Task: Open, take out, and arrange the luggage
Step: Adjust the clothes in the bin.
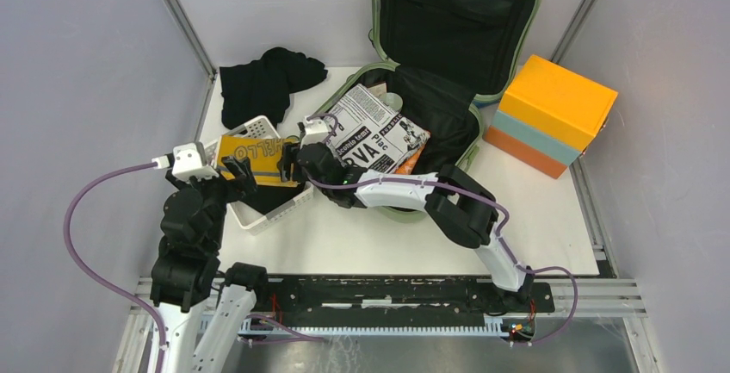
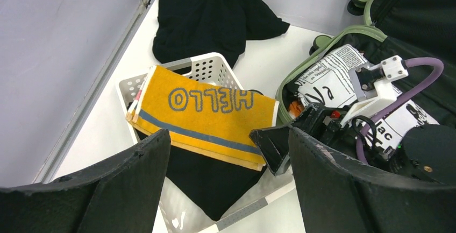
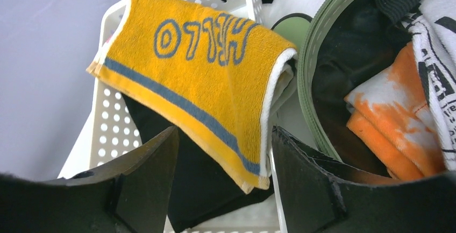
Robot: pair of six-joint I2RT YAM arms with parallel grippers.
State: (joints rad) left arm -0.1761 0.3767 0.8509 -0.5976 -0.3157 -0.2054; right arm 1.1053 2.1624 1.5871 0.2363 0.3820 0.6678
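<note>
The sage-green luggage [image 1: 469, 136] lies open at the back of the table, its black-lined lid [image 1: 456, 11] standing up. Inside are a newspaper-print cloth [image 1: 370, 127] and an orange-and-white cloth [image 3: 398, 120]. A yellow "HELLO" towel [image 1: 254, 159] lies across a white perforated basket [image 1: 297, 201], over a black garment [image 2: 209, 179]. My left gripper [image 1: 237, 175] is open just left of the towel, above the basket. My right gripper [image 1: 288, 162] is open at the towel's right end; the towel's corner [image 3: 253, 174] hangs between its jaws without being pinched.
A loose black garment [image 1: 267, 80] lies at the back left behind the basket. An orange and light-blue box [image 1: 551, 115] stands right of the luggage. Grey walls and metal posts enclose the table on three sides.
</note>
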